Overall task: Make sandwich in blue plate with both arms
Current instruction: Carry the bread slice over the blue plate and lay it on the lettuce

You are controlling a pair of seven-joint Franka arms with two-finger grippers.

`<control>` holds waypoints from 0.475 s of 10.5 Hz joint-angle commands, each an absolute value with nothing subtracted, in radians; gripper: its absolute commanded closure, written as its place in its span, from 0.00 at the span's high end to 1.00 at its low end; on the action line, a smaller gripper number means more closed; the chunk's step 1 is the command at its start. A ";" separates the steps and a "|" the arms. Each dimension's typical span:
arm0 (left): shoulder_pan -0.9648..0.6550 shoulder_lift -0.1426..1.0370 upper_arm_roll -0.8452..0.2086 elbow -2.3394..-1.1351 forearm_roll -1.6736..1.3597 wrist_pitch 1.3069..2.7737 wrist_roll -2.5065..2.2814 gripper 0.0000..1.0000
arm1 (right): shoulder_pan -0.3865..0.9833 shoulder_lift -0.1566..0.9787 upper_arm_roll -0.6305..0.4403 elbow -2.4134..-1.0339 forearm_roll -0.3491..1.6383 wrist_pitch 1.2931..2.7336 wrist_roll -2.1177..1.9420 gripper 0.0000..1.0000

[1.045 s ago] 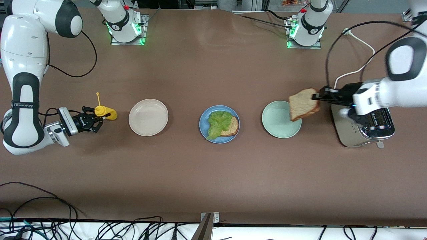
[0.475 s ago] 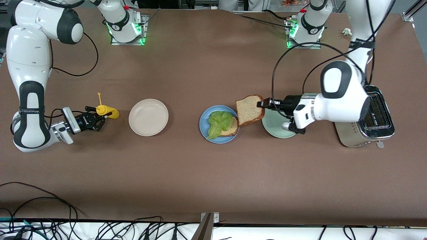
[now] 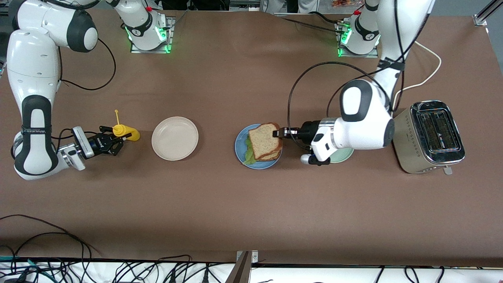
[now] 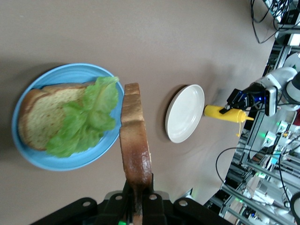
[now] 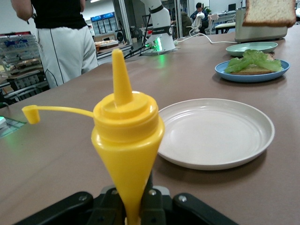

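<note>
Front view: left gripper (image 3: 278, 133) is clamped on one edge of the brown wholegrain top bread slice (image 3: 265, 140), carried over the round matte blue plate (image 3: 239, 146). Ruffled green lettuce leaf (image 3: 247, 154) peeks out below the slice. Right gripper (image 3: 113, 143) is pinched on the yellow squeeze mustard bottle (image 3: 125, 131), held above the brown table beside the beige-white plate (image 3: 175, 138); that arm waits.

Left wrist view: slice (image 4: 135, 136) sticks out edge-on from the closed jaws, above the plate rim (image 4: 28, 91), not square over the bottom bread slice (image 4: 40, 110) and lettuce (image 4: 84, 117). Risk: released here, it could land skewed, half off the plate.

Right wrist view: jaws shut on the bottle's (image 5: 127, 136) base; its open cap could leak if squeezed harder.
</note>
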State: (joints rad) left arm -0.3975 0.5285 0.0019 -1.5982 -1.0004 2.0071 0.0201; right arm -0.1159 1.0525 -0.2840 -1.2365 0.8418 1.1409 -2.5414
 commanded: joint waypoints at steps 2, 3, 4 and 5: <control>-0.492 0.620 0.021 -1.559 -1.083 2.161 0.023 0.00 | -0.123 1.054 -0.272 -1.210 0.853 1.164 -2.580 0.12; -0.500 0.632 0.021 -1.559 -1.089 2.180 0.023 0.00 | -0.123 1.057 -0.272 -1.213 0.851 1.164 -2.579 0.18; -0.515 0.637 0.021 -1.559 -1.091 2.221 0.023 0.00 | -0.123 1.057 -0.272 -1.221 0.853 1.160 -2.566 0.40; -0.525 0.649 0.021 -1.560 -1.089 2.256 0.025 0.00 | -0.123 1.055 -0.272 -1.221 0.853 1.154 -2.572 0.32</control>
